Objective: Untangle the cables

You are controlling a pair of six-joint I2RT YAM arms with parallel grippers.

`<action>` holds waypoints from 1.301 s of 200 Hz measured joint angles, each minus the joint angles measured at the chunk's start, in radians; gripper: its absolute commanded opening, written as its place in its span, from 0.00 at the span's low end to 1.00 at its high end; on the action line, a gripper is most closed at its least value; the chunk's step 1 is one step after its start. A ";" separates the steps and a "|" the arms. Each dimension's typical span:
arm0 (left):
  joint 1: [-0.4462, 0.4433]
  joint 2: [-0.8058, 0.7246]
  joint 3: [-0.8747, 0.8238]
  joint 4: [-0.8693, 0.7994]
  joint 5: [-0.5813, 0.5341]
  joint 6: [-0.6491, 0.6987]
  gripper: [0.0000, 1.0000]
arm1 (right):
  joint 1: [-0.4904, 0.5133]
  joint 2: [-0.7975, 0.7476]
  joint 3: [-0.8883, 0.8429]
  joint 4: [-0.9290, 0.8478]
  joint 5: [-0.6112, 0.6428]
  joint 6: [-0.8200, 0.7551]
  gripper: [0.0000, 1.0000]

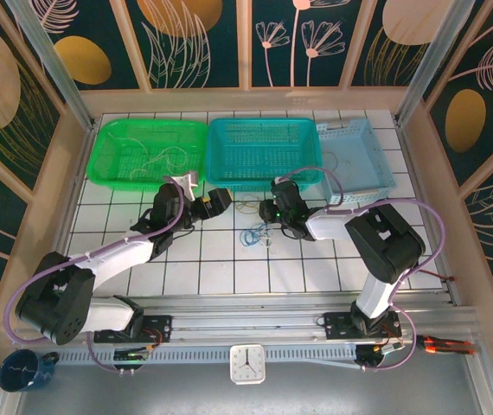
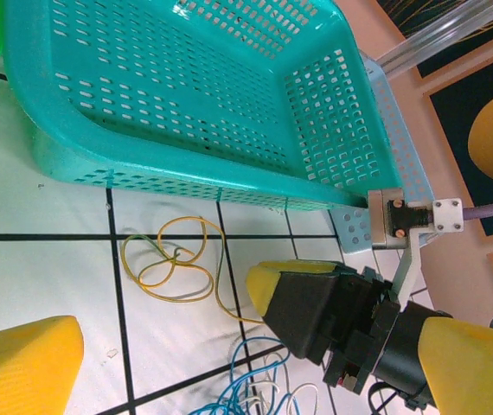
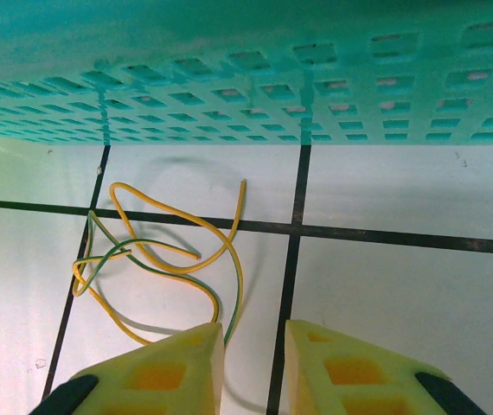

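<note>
Right end effector (image 3: 253, 346) stands nearly clenched, grasp impossible to tell; yellow cables (image 3: 131, 252) lie at its eleven o'clock.

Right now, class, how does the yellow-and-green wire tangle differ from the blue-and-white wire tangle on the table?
Colour: the yellow-and-green wire tangle is yellow with one green strand; the blue-and-white wire tangle mixes blue and white strands. Place: the yellow-and-green tangle lies close to the teal plastic basket; the blue-and-white tangle lies farther from it. Form: the yellow-and-green tangle makes a few open loops; the blue-and-white tangle looks denser. Both are thin wires on the white tiled table.
</note>
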 measured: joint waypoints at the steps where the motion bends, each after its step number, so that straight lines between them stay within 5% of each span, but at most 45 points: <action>1: 0.000 0.000 0.000 0.000 0.000 0.000 0.99 | 0.000 0.000 0.000 0.000 0.000 0.000 0.28; 18: 0.000 -0.002 0.000 0.001 0.000 0.000 0.99 | 0.001 0.000 0.000 0.000 0.000 0.000 0.26; 47: 0.000 -0.002 0.000 0.003 0.000 0.000 0.99 | 0.007 0.000 0.000 0.000 0.000 0.005 0.00; 204: 0.000 -0.002 0.000 0.017 0.004 0.005 0.99 | 0.014 -0.199 0.066 -0.218 -0.001 -0.019 0.00; 260: 0.000 -0.002 -0.036 0.086 0.035 0.110 0.99 | 0.014 -0.274 0.174 -0.301 -0.034 -0.047 0.00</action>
